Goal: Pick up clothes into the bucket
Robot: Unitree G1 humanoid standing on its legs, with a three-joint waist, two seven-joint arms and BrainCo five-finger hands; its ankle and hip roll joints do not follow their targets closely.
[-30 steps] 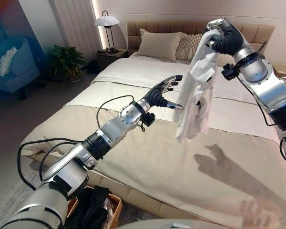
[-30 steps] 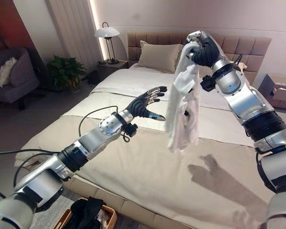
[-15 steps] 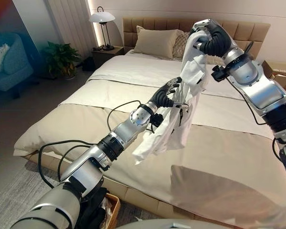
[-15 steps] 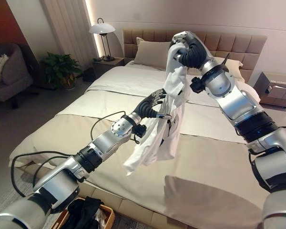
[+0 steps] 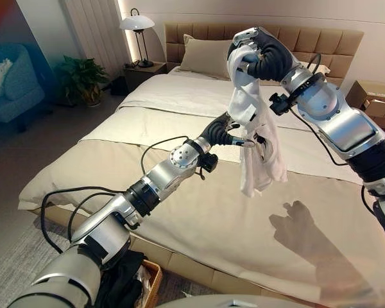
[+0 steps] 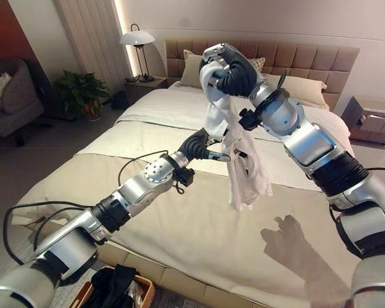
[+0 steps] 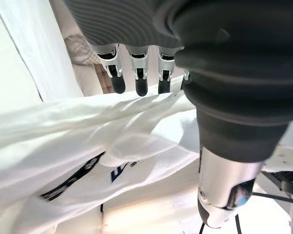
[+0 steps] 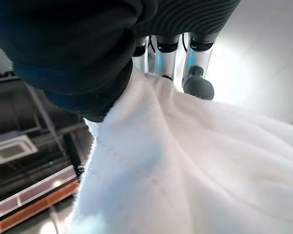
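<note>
Raised right hand (image 5: pixel 264 56) grips white garment (image 5: pixel 256 138); left hand (image 5: pixel 219 133) seemingly touching it

A wide bed (image 5: pixel 199 212) in beige covers is taking up most of the room, pillows (image 5: pixel 208 58) leaning against a tan padded headboard (image 5: pixel 333 42). A white lamp (image 5: pixel 133 23) is standing on the nightstand (image 5: pixel 138 72) beside pale curtains (image 5: pixel 93 29). A leafy plant (image 5: pixel 80 78) is standing near a blue armchair (image 5: pixel 13 86), and grey floor (image 5: pixel 32 144) is stretching between them.
</note>
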